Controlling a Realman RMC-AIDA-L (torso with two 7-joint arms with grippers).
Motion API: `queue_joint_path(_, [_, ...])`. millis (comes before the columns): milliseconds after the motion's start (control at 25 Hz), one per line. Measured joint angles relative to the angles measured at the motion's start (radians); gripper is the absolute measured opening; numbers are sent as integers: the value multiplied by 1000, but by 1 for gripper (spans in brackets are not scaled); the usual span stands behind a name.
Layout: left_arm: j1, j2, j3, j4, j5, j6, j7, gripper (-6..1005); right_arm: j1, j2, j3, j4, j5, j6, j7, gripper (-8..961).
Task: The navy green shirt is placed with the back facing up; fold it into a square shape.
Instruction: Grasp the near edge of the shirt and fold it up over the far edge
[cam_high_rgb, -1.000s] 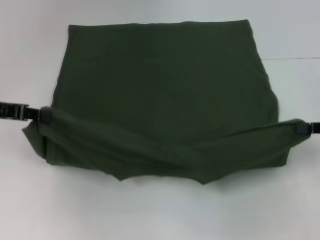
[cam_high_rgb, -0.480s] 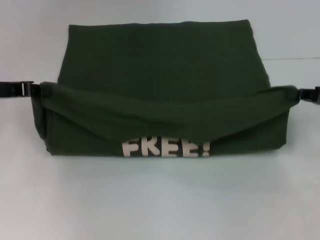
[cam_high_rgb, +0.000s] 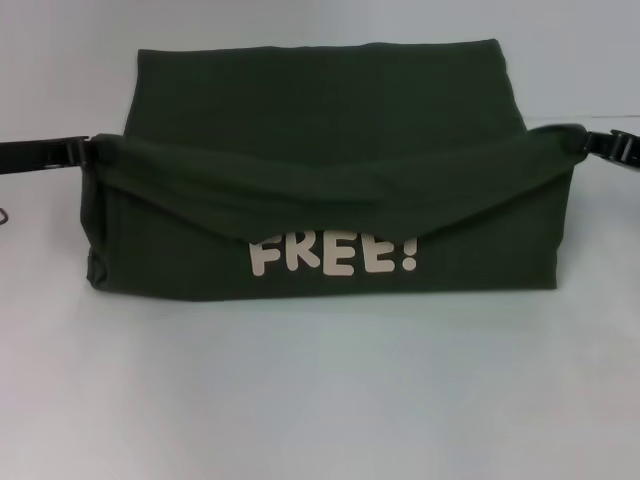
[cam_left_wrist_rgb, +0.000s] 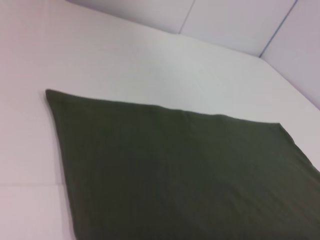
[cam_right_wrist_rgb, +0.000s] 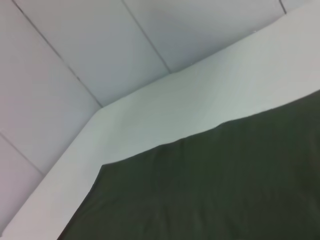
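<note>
The navy green shirt (cam_high_rgb: 320, 110) is lying spread on the white bench (cam_high_rgb: 320, 400), its near part raised so the cream "FREE!" lettering (cam_high_rgb: 335, 255) is facing the camera. The left gripper (cam_high_rgb: 92, 152) and right gripper (cam_high_rgb: 572, 140) are each clenching a corner of the lifted edge. Soft, light cloth is sagging between them; corners look the best hold. No containers are showing.

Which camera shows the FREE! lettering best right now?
The head view: the FREE! lettering sits partly visible below the lifted fold of the navy green shirt. The left wrist and right wrist views show only plain green fabric, no lettering.
</note>
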Motion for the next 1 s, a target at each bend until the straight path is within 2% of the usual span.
queue_joint_path(280, [-8,-29,9,-20,-43,-109,30,26,26,41,-1,13,63,110,-86,27])
queue_joint_path(520, [-8,-34,10,-57,-110,-171,78,25,43,51,-4,63,124,197,-159,28])
queue_joint_path(880, [-32,-82,11,-85,-188,-286,187,25,69,86,-10,96,194,333,-228,29])
queue_joint_path(1000, [-44,-90,11,-99,-197,-327,213,26,76,93,-10,117,228,364,-272,30])
